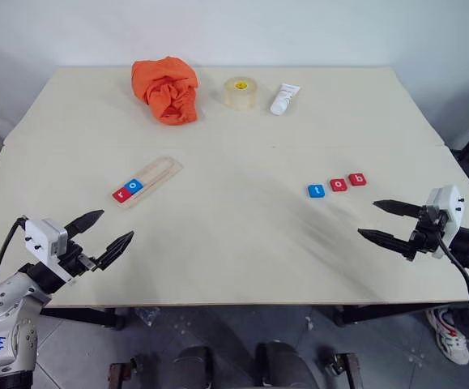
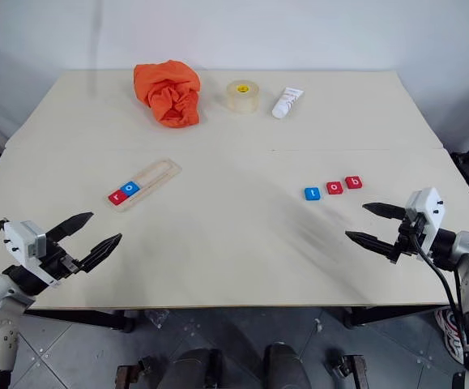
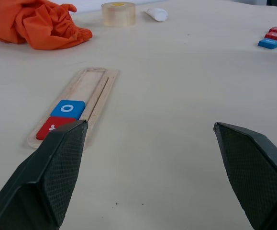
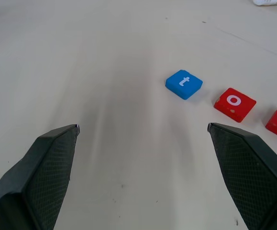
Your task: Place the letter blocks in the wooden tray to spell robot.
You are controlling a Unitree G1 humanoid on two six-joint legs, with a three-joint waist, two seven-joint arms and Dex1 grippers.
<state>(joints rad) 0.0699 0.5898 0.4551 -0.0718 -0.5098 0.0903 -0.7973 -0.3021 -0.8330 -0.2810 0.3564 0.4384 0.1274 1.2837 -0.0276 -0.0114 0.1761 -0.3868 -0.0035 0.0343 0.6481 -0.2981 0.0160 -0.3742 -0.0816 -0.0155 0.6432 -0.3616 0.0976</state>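
Both grippers, left (image 1: 103, 229) and right (image 1: 385, 221), stand apart, empty. Tray (image 1: 157, 175) holds r, o; t (image 1: 316, 191), o, b lie loose.

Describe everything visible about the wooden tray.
The wooden tray is a long, narrow, shallow piece of pale wood with a low rim and a thin rail running along its length. It lies flat on the table, angled diagonally, on the robot's left side, below the orange cloth. A red r block sits at its near end with a blue o block right next to it; the rest of the tray holds nothing. Neither claw touches it.
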